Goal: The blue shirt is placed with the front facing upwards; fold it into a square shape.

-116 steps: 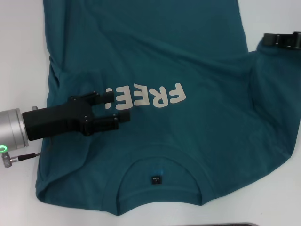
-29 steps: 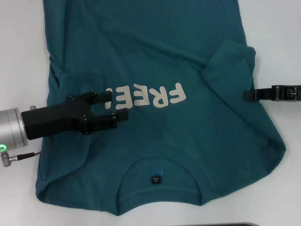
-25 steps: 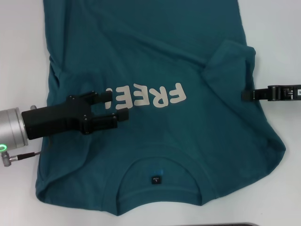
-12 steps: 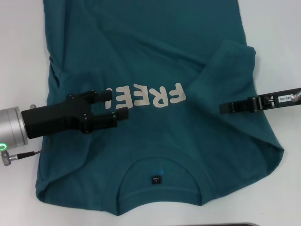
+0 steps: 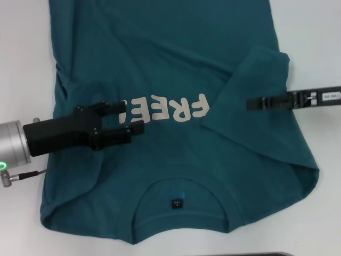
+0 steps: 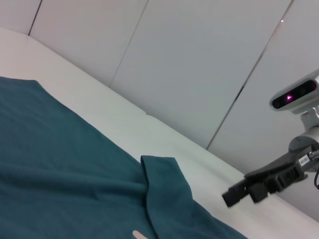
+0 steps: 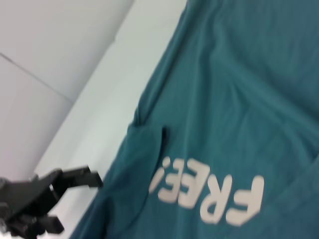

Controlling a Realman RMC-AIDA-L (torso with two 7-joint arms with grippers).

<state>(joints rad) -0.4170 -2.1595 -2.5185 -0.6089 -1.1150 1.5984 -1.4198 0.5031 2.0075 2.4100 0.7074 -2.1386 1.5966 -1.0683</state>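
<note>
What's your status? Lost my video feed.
Left gripper open above the blue shirt. Right gripper over folded-in right sleeve. Nothing in the way.

You're in a lab or test room: plain white table (image 5: 26, 64) under the blue shirt (image 5: 160, 64), bare pale panelled wall (image 6: 199, 64) right behind the table's far edge, and a sensor unit with a glowing pink light (image 6: 295, 93) on your right arm.
</note>
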